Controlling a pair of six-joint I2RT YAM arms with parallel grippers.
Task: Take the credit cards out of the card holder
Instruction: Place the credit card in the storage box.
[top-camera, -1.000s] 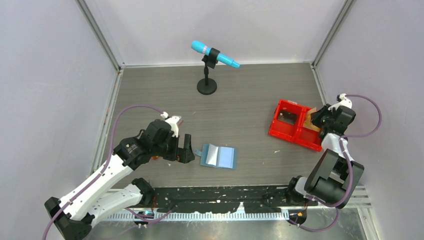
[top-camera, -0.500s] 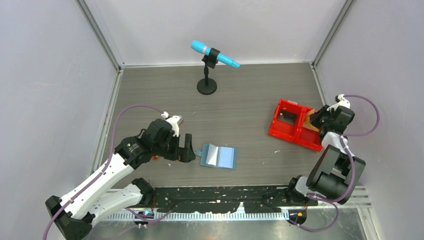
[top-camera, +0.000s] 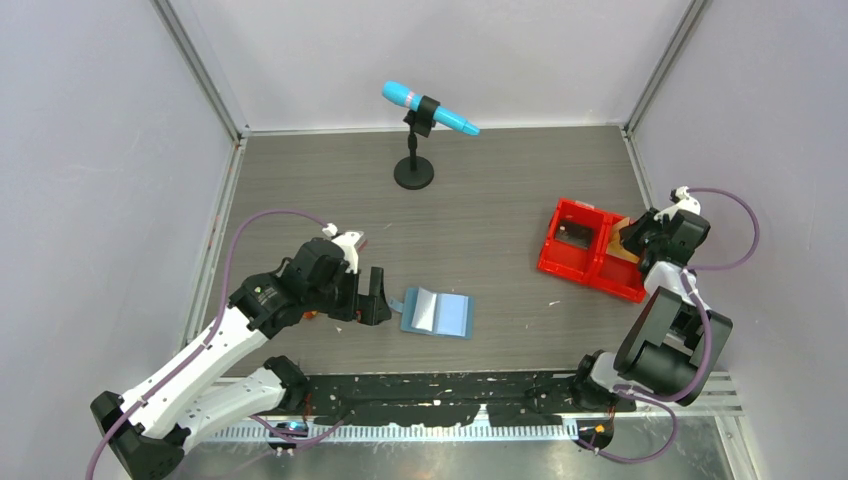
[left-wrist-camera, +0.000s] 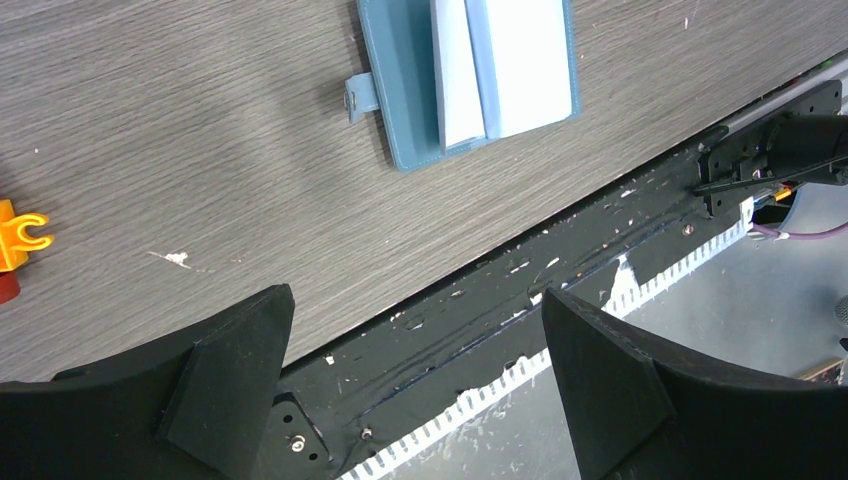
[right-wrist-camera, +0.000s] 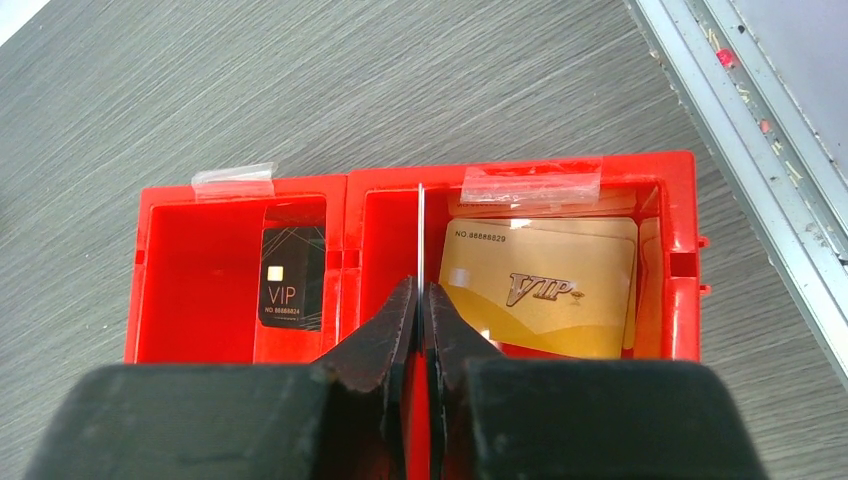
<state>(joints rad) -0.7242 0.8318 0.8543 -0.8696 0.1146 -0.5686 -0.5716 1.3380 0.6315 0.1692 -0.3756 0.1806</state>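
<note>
Left gripper (left-wrist-camera: 415, 305): jaws wide apart, empty, near the card holder (top-camera: 436, 313), which lies open on the table (top-camera: 480, 200). Right gripper (right-wrist-camera: 421, 300): clamped on an edge-on credit card (right-wrist-camera: 421, 230) over the red bin (right-wrist-camera: 240, 195) containing a gold card (right-wrist-camera: 540, 290) and a black card (right-wrist-camera: 288, 280)

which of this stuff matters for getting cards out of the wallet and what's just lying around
Job: wallet, gold card, black card, edge-on card in the right jaws, red bin holding the cards.
Lying about: microphone, orange toy piece.
</note>
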